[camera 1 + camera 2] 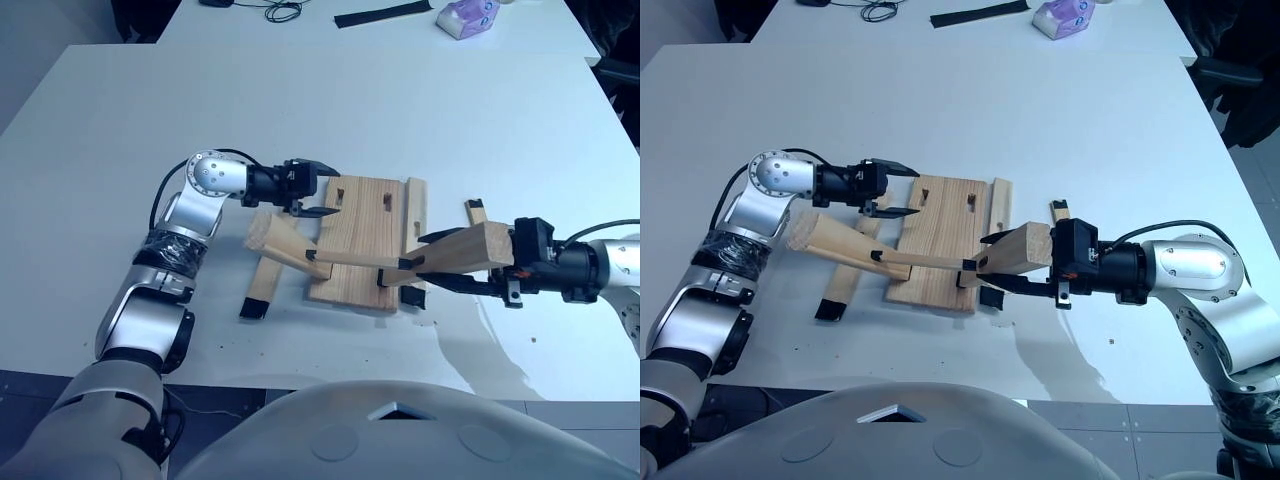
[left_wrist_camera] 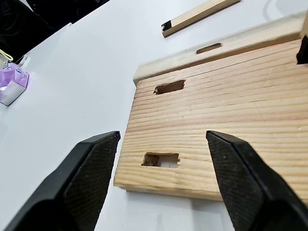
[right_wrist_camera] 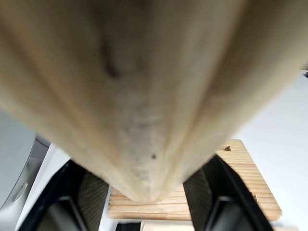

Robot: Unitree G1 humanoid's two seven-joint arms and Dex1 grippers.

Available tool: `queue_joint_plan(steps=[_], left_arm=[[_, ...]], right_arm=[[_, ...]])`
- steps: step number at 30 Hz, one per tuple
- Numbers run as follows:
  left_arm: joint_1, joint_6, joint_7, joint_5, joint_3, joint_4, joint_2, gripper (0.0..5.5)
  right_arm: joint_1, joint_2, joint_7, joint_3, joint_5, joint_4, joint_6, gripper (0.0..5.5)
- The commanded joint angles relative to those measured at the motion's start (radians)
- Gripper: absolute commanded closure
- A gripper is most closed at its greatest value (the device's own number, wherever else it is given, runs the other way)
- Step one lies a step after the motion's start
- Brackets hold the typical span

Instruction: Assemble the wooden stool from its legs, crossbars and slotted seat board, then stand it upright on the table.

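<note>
The seat board [image 1: 360,225] lies flat on the white table [image 1: 200,120], near its middle, with two slots [image 1: 385,201] showing along its far edge. Over the near part of the board runs a thin crossbar [image 1: 360,262], joining two thick pieces of wood. On the right it meets the held leg [image 1: 478,247], and on the left a second leg [image 1: 282,243] that sits just off the board's left edge. That second leg crosses over a third leg [image 1: 258,290] with a black end, which lies on the table pointing toward the near edge. I cannot tell whether the two touch. A slotted strip [image 1: 415,205] lies along the board's right edge, just beside it. A short piece [image 1: 476,213] with a black tip rests on the table a little farther right. The right gripper [image 1: 445,262] is clamped on the held leg, one finger on each side of the wood, holding it tilted above the board's near right corner. The left gripper [image 1: 322,190] hovers over the board's far left corner with its fingers [image 2: 91,178] spread wide and nothing between them. On a second table behind are a purple tissue pack [image 1: 467,18] and a black strip [image 1: 383,14].
</note>
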Motion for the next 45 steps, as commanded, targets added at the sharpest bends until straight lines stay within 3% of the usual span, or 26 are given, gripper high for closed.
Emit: queue_joint_plan(steps=[1, 10, 20, 28, 31, 41, 45], left_arm=[[0.016, 0.018, 0.001, -0.003, -0.007, -0.040, -0.005, 2.18], [0.107, 0.069, -0.003, -0.021, 0.008, -0.160, 0.040, 2.18], [0.267, 0.077, -0.016, -0.115, 0.170, -0.336, 0.241, 2.18], [0.360, -0.150, -0.158, -0.174, 0.201, -0.326, 0.356, 2.18], [0.412, -0.156, -0.211, -0.236, 0.206, -0.386, 0.390, 2.18], [0.528, 0.147, -0.234, -0.470, 0.217, -0.650, 0.440, 2.18], [0.571, 0.151, -0.260, -0.448, 0.215, -0.665, 0.449, 2.18]], right_arm=[[0.042, -0.038, 0.030, 0.023, -0.017, 0.001, 0.034, 3.49], [0.071, -0.063, 0.030, 0.013, 0.005, -0.046, 0.038, 3.49], [0.122, -0.073, 0.007, -0.044, 0.018, -0.070, 0.037, 3.49], [0.159, -0.069, -0.012, -0.063, 0.021, -0.099, 0.039, 3.49], [0.171, -0.069, -0.015, -0.066, 0.020, -0.106, 0.038, 3.49], [0.171, -0.078, -0.009, -0.053, -0.001, -0.089, 0.024, 3.49], [0.157, -0.083, -0.005, -0.044, -0.001, -0.082, 0.025, 3.49]])
